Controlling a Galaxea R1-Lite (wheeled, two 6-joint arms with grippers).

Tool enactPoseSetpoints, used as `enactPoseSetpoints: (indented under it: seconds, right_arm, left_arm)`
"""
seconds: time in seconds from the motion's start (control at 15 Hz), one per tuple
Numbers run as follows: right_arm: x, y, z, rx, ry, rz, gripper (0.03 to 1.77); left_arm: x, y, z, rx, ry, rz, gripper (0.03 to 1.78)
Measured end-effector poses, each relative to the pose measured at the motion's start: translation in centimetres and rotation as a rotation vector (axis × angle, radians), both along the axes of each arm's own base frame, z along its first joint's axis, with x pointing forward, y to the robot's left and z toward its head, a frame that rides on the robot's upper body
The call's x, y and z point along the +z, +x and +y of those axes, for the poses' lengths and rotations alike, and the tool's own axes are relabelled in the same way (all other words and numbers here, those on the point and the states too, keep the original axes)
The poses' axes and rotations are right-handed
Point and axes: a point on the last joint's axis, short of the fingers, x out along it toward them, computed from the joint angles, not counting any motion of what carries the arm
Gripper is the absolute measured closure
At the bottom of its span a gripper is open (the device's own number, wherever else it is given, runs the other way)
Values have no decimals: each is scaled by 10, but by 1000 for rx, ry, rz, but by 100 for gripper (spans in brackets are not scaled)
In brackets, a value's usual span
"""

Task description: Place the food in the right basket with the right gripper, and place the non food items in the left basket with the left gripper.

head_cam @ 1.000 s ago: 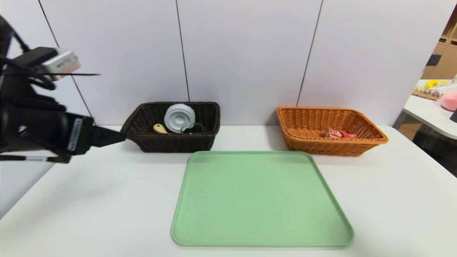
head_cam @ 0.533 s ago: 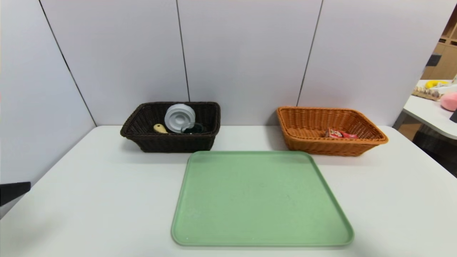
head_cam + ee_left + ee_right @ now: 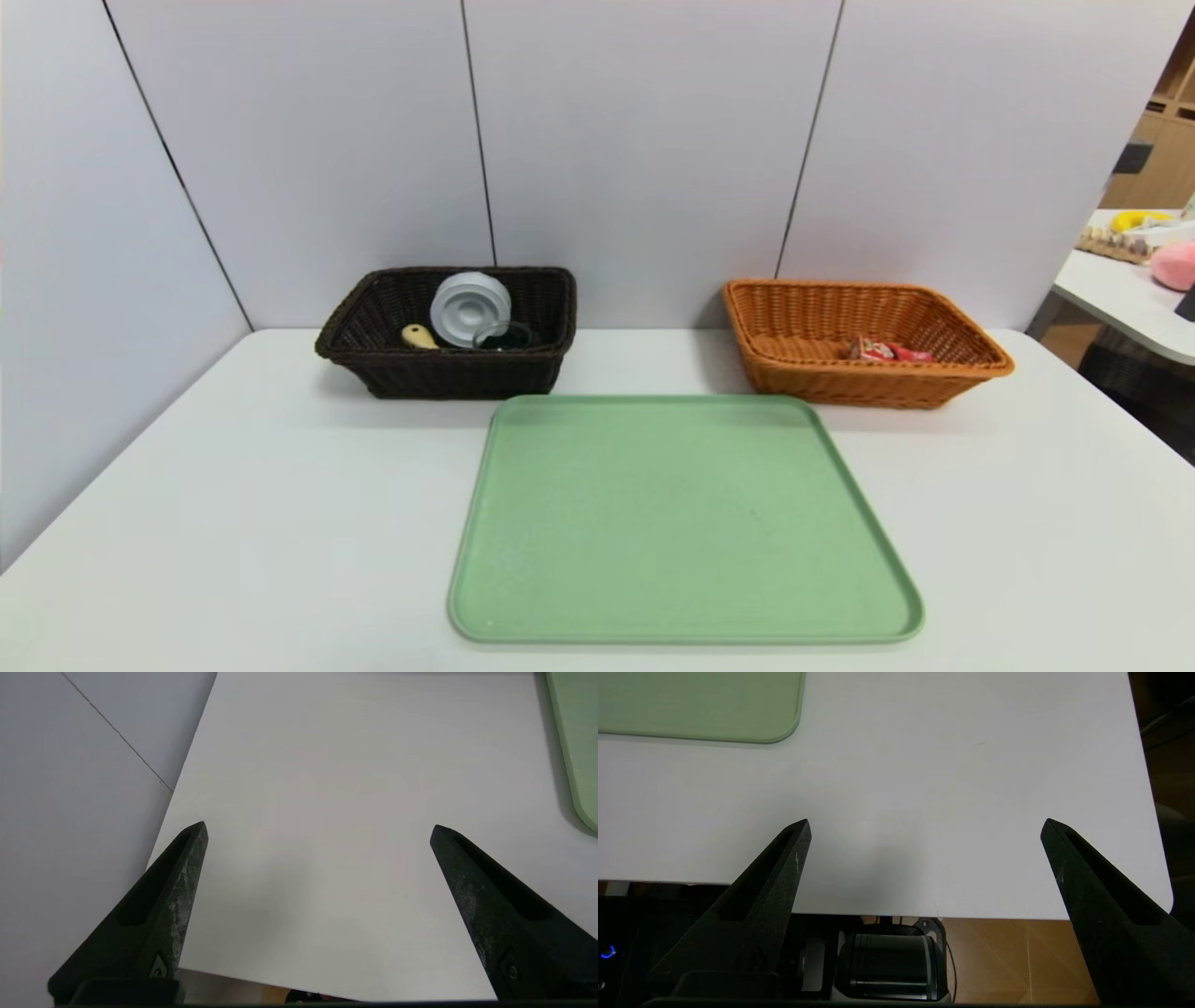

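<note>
Wicker weave, dark brown, forms the left basket (image 3: 446,373) at the desk's (image 3: 233,523) far edge, holding a white round container (image 3: 470,308), yellow fork (image 3: 419,336) and glass cup (image 3: 502,335). The orange-tan right basket (image 3: 864,383) holds the red snack packet (image 3: 887,351); its print is unreadable. A smooth green tray (image 3: 681,523) lies between them, nearer. In the left wrist view, the left end effector (image 3: 317,828) is released over the desk's left edge. In the right wrist view, the right end effector (image 3: 924,823) gapes at the near right corner.
</note>
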Motion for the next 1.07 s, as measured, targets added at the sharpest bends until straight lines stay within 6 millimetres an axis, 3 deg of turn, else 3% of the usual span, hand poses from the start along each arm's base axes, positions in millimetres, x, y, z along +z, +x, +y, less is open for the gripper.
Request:
enactPoseSetpoints:
  seconds: [0.2, 0.4, 0.6, 0.8, 1.07]
  right_arm:
    - [-23, -27, 1, -46, -19, -119, 10]
    - [-34, -43, 0, -41, -22, -278, 10]
    - [-50, -60, -1, -21, -43, -392, 10]
    - [-44, -67, -1, -30, -50, -589, 10]
    - [-37, -60, -1, -20, -59, -763, 10]
  left_arm:
    - [-23, -26, 0, -37, 67, -81, 12]
    - [-46, -46, -1, -94, 87, -175, 12]
    - [-54, -56, -1, -82, 29, -295, 12]
    - [-52, -60, -1, -83, 26, -370, 12]
    - [-54, -52, -1, -94, 35, -424, 12]
